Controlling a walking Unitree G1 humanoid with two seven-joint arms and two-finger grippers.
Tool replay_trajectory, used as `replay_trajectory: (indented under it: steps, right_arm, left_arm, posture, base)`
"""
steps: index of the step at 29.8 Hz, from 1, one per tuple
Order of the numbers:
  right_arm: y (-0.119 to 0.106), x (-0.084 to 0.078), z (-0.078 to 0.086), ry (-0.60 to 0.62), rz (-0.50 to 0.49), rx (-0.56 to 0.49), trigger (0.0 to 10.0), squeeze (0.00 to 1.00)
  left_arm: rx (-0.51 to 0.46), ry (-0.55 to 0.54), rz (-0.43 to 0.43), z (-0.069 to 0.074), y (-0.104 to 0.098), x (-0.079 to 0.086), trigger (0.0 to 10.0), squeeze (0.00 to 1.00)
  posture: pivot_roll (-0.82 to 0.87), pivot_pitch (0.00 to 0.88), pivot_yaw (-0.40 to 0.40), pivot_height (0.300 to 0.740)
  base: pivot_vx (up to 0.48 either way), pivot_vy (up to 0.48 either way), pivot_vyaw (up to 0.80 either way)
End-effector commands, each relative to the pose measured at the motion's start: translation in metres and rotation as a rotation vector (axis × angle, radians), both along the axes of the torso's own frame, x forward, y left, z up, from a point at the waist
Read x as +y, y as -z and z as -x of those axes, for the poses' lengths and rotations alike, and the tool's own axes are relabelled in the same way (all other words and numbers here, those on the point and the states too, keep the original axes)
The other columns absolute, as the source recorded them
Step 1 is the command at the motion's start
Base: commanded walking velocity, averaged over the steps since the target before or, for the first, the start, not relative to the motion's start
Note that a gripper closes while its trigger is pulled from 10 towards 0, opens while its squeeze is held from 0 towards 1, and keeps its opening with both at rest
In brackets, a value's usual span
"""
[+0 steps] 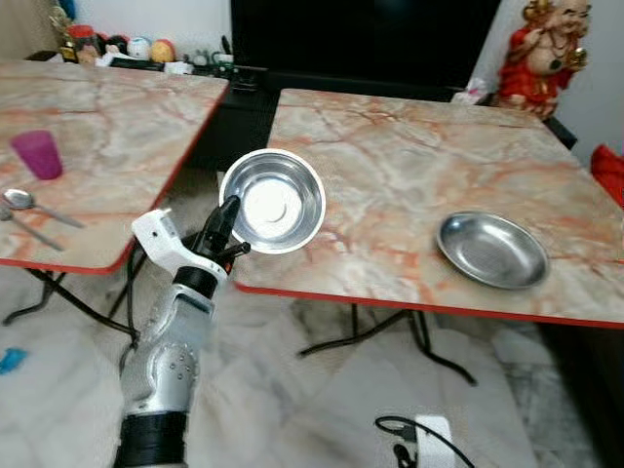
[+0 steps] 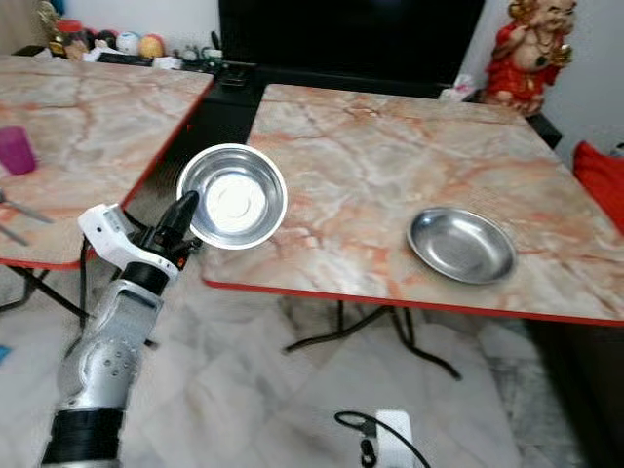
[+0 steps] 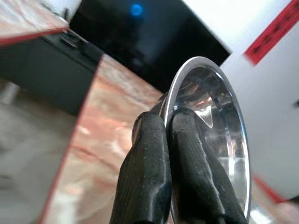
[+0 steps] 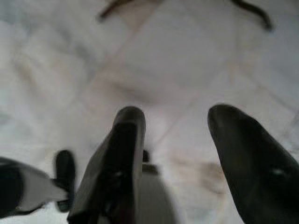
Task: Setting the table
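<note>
one steel plate [image 1: 492, 250] already lies on the right part of the right tabletop [image 1: 390, 175]. the steel bowl [image 1: 272, 201] is not set down yet: the left gripper [image 1: 227, 228] pinches its near-left rim and holds it tilted over the tabletop's near-left corner. cup [image 1: 37, 154] and spoon [image 1: 34, 205] wait on the left tabletop [image 1: 107, 117]. the left arm reaches up and forward; the right gripper [image 4: 180, 154] hangs idle over the floor, fingers spread wide.

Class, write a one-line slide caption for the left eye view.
Left end effector grips a round steel bowl by its rim at the marble table's corner; a shallow steel dish sits farther right.
</note>
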State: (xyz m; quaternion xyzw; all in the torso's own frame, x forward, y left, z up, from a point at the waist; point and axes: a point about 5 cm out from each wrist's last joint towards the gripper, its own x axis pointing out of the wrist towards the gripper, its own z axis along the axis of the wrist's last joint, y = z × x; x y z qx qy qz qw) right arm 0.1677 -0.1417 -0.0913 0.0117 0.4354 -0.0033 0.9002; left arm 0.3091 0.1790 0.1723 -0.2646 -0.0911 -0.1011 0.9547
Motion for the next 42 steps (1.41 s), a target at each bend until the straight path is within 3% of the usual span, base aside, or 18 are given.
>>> replay_trajectory:
  steps: [1,6,10,24,29,42]
  right_arm:
    - [0.000,-0.006,0.000,0.012,0.014,-0.001,10.0,0.00]
    - [-0.001,-0.007,-0.001,0.025,0.017,-0.004,10.0,0.00]
    - [-0.001,-0.008,-0.002,0.028,0.018,-0.004,10.0,0.00]
    - [-0.001,-0.008,-0.003,0.034,0.020,-0.009,10.0,0.00]
    - [-0.002,-0.007,-0.003,0.034,0.021,-0.010,10.0,0.00]
    - [-0.001,-0.007,-0.003,0.045,0.009,-0.007,10.0,0.00]
  left_arm:
    - [-0.026,0.054,-0.046,-0.001,-0.006,-0.005,10.0,0.00]
    - [-0.024,0.081,-0.192,0.001,-0.009,0.013,10.0,0.00]
    - [-0.025,0.084,-0.229,0.002,-0.012,0.021,10.0,0.00]
    - [0.001,0.076,-0.221,0.004,-0.004,0.019,10.0,0.00]
    - [0.034,0.071,-0.246,0.003,0.001,0.020,10.0,0.00]
    - [0.032,0.055,-0.188,0.002,0.001,0.020,10.0,0.00]
  posture:
    - [0.12,0.000,-0.036,0.728]
    - [0.14,0.000,-0.038,0.728]
    - [0.14,0.000,-0.043,0.728]
    - [0.13,0.000,-0.046,0.728]
    - [0.13,0.000,-0.047,0.728]
    - [0.13,0.000,-0.047,0.728]
  base:
    - [0.000,-0.469,0.00]
    - [0.000,-0.469,0.00]
    - [0.000,-0.469,0.00]
    - [0.000,-0.454,0.00]
    - [0.000,0.000,0.00]
    - [0.000,0.000,-0.12]
